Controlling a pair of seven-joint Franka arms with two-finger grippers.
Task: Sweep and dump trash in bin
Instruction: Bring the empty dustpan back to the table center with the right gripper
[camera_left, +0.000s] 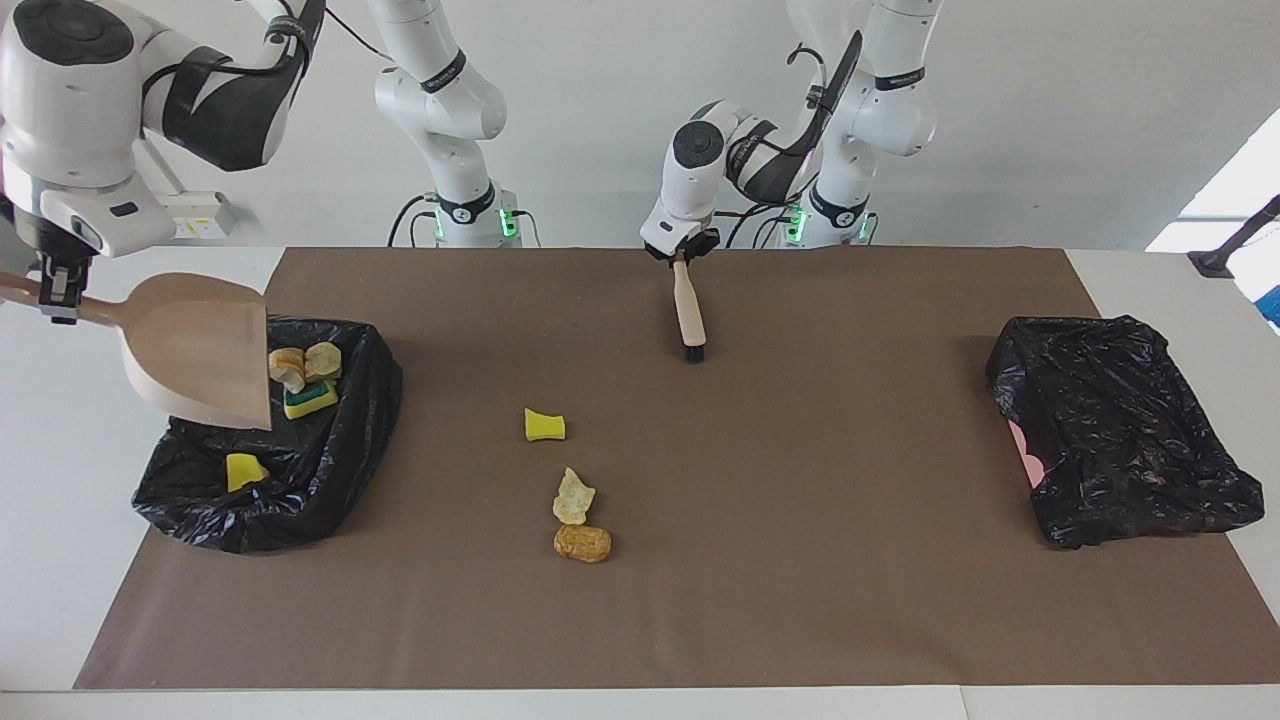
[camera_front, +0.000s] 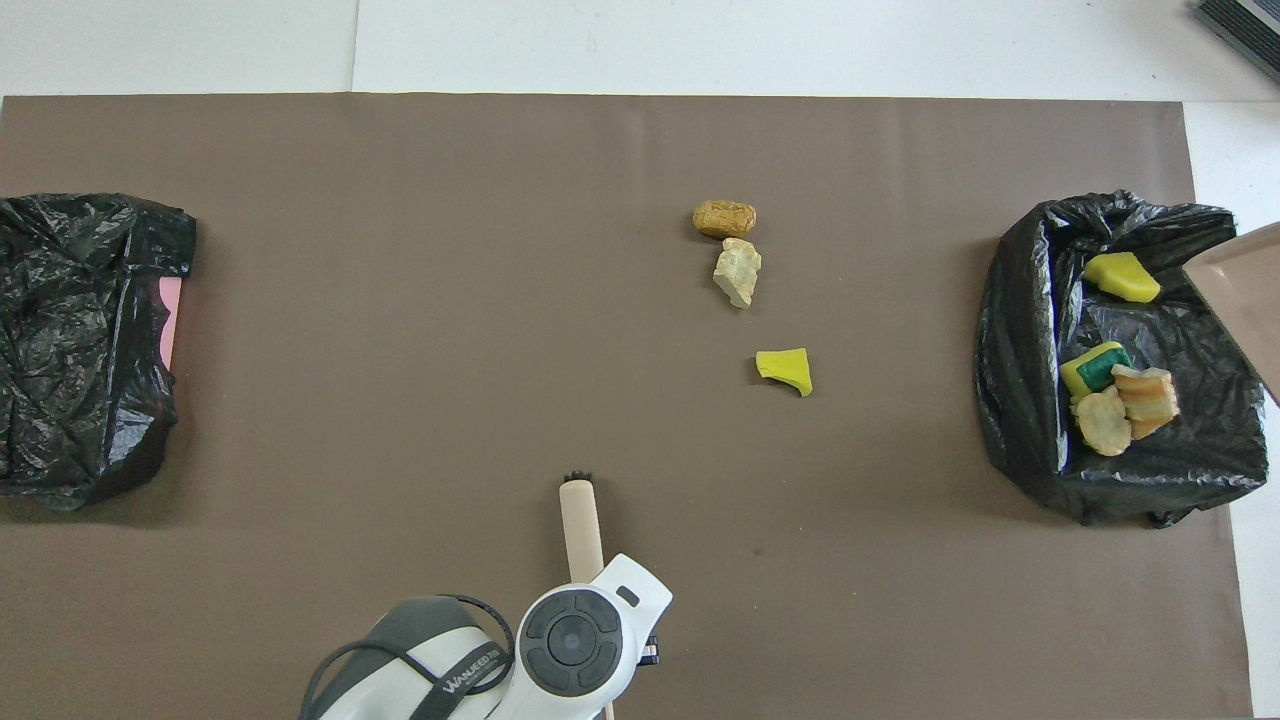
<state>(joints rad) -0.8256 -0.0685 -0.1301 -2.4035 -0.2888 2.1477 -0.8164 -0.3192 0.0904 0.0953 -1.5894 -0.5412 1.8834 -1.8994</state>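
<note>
Trash is split between two places: four scraps lie in the black-lined bin (camera_left: 300, 470) at the right arm's end of the bench, namely a yellow chunk (camera_left: 243, 470), a yellow-and-green sponge (camera_left: 310, 400) and two tan lumps (camera_left: 305, 364), while a yellow piece (camera_left: 544, 425), a pale scrap (camera_left: 573, 496) and a brown lump (camera_left: 582, 543) sit loose on the brown mat (camera_left: 800, 600) near mid-bench. The right tool (camera_left: 55, 290) is clamped shut on the handle of the dustpan (camera_left: 200, 350), which hangs tilted over the bin's edge with its mouth down, probably so its load could slide in; the pan looks empty. The left tool (camera_left: 682, 255) has the handle of the brush (camera_left: 688, 315) between its fingers, bristles down on the mat nearer the robots than the loose scraps, seemingly parked for another sweep; how firmly it grips I cannot tell. A second black bag (camera_left: 1120, 430) at the left arm's end hides most of something pink. From overhead, only a corner of the dustpan shows, and the left wrist covers its own fingers.
</note>
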